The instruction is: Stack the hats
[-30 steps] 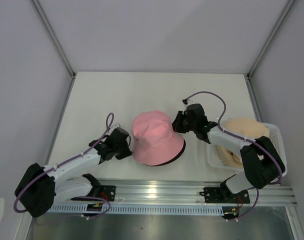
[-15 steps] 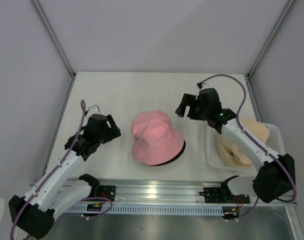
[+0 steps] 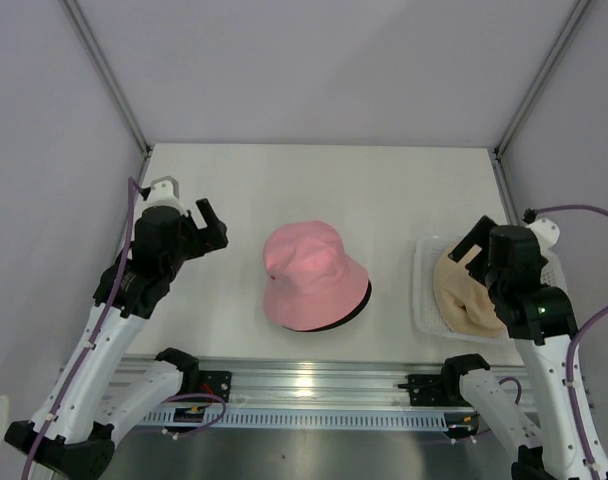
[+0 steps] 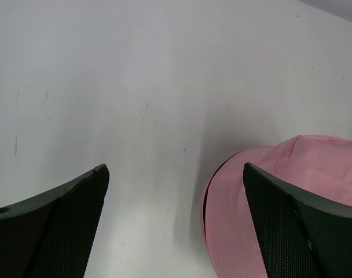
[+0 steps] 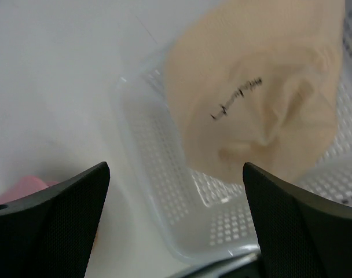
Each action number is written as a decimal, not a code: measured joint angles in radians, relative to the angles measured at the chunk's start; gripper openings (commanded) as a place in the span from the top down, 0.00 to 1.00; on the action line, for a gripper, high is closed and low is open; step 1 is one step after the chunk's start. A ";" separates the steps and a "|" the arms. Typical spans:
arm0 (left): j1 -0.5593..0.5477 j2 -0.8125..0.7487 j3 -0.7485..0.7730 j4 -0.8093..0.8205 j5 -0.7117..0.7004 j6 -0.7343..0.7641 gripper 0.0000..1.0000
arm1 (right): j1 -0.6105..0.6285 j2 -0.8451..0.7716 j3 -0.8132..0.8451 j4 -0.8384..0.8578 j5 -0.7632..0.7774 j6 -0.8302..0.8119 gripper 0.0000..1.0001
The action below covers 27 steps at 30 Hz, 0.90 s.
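Top view: left gripper [image 3: 206, 228] and right gripper [image 3: 471, 245] gape empty. Pink hat [image 3: 314, 275] lies right of the left one; beige hat [image 3: 471, 292] slumps in basket [image 3: 422, 300] under the right. Snagged fabric could drag the basket along.

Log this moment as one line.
left tool open, empty | right tool open, empty | pink hat over black hat | beige hat in basket, unstacked

Bright, even, diffuse light falls on the white table [image 3: 314, 190], leaving only a soft shadow beneath the pink fabric bucket hat [image 3: 312, 275] and glare on the silver metal rail [image 3: 304, 380], while the right wrist view is blurred, smearing the beige fabric bucket hat [image 5: 251, 87] and white perforated plastic basket [image 5: 164, 174].
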<state>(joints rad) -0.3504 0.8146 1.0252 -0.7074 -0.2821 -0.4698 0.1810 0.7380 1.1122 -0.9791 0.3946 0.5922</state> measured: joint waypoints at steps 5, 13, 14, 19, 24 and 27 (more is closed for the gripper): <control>0.000 0.007 0.000 -0.001 0.025 0.010 0.01 | -0.002 -0.006 -0.129 -0.127 0.009 0.091 0.00; 0.003 -0.002 -0.018 0.001 0.035 0.010 0.00 | -0.002 0.082 -0.210 -0.110 0.004 0.183 0.00; 0.004 -0.002 -0.019 0.002 0.036 0.010 0.00 | -0.002 0.114 -0.226 -0.101 0.009 0.196 0.00; 0.013 -0.003 -0.026 0.002 0.039 0.017 0.01 | -0.002 0.191 -0.302 -0.060 0.029 0.231 0.23; 0.020 -0.005 -0.034 0.002 0.039 0.020 0.00 | -0.002 0.140 -0.327 -0.013 0.069 0.233 0.93; 0.021 -0.005 -0.035 0.002 0.039 0.023 0.00 | -0.005 0.131 -0.326 0.019 0.073 0.212 1.00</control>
<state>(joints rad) -0.3294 0.8093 0.9897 -0.7059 -0.2428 -0.4469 0.1757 0.8688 0.7864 -0.9604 0.4675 0.8043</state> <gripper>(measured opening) 0.994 0.030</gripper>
